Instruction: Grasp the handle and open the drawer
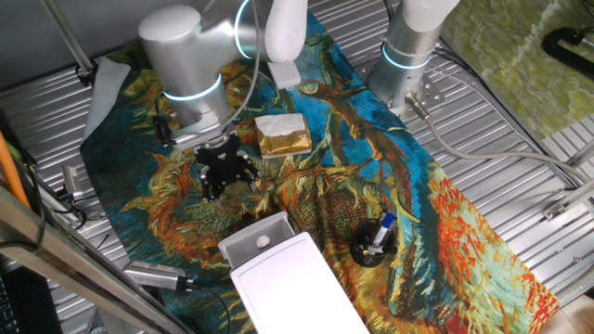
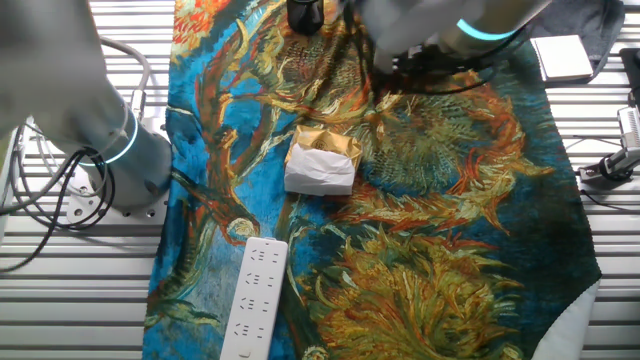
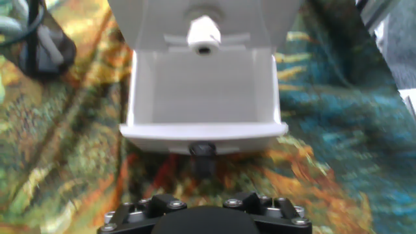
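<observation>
The white drawer (image 3: 203, 97) stands pulled out of its flat white box (image 1: 297, 288) on the painted cloth. The black tool (image 1: 225, 172) hovers apart from the drawer's front; its fingers look spread, though blurred, holding nothing.

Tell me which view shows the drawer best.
The hand view: the drawer sits mid-frame, pulled out, its inside visible and apparently empty, front edge toward the gripper. One fixed view shows it smaller, sticking out of the white box. The other fixed view does not show it.
</observation>
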Robot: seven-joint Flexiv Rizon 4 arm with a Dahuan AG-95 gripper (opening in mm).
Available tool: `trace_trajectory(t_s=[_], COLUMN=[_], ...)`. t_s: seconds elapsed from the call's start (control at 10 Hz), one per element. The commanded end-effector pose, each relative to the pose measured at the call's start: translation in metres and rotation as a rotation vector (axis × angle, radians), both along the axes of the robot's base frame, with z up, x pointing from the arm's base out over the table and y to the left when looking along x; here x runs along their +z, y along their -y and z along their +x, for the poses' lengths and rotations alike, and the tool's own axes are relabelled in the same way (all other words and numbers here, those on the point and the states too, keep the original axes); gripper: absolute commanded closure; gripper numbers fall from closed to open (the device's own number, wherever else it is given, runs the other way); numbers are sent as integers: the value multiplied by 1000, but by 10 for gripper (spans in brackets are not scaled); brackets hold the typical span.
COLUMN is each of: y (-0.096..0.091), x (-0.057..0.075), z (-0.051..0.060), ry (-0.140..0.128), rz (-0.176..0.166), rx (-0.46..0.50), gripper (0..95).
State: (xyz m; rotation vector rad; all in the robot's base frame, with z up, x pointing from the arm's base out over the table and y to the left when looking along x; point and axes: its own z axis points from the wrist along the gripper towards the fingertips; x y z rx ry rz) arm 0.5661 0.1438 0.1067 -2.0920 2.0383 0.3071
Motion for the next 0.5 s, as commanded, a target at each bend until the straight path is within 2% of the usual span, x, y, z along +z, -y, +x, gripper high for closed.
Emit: trace_trajectory(t_s=[0.1, 0.3, 0.5], y=[6, 7, 7], x=[1, 1, 1], z=[5, 4, 4], ry=[3, 0, -1], rz=[-33, -50, -47], rx=[11, 2, -1], gripper=[950, 950, 950])
